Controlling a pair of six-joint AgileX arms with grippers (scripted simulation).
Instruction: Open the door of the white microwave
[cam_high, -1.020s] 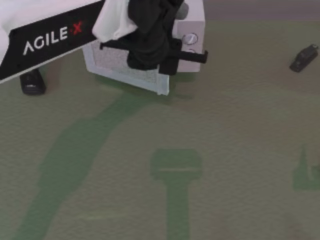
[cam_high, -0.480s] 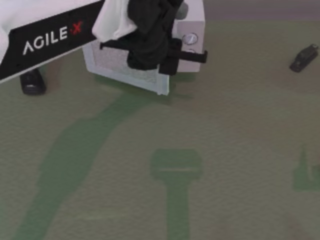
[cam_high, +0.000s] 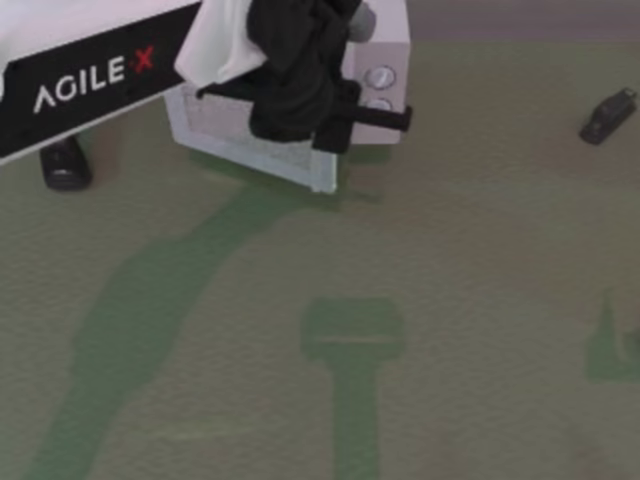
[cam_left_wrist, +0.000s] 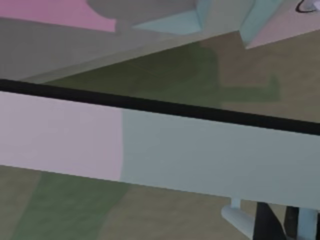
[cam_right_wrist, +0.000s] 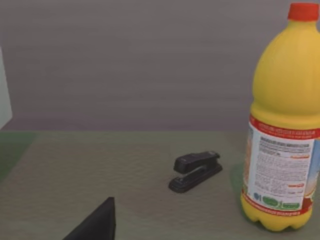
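Observation:
The white microwave (cam_high: 388, 35) stands at the table's back edge, left of centre, two silver knobs (cam_high: 380, 77) on its front. Its door (cam_high: 225, 128), with the grey mesh window, is swung part-way out toward the table's front. My left gripper (cam_high: 335, 128) hangs over the door's free edge, shut on the slim handle (cam_left_wrist: 236, 218), with a black finger (cam_left_wrist: 265, 226) beside it. In the left wrist view the door's edge (cam_left_wrist: 200, 155) fills the middle, and the pinkish cavity (cam_left_wrist: 45, 12) shows behind it. My right gripper (cam_right_wrist: 100, 225) is out of the top view.
A black stapler (cam_high: 607, 115) lies at the back right of the table, and the stapler (cam_right_wrist: 195, 171) also shows in the right wrist view beside a tall yellow bottle (cam_right_wrist: 285, 125). A small dark object (cam_high: 65, 165) sits left of the microwave under my left arm.
My left arm and gripper have shifted slightly to the left, and the door's free edge has come with them. Nothing else has moved.

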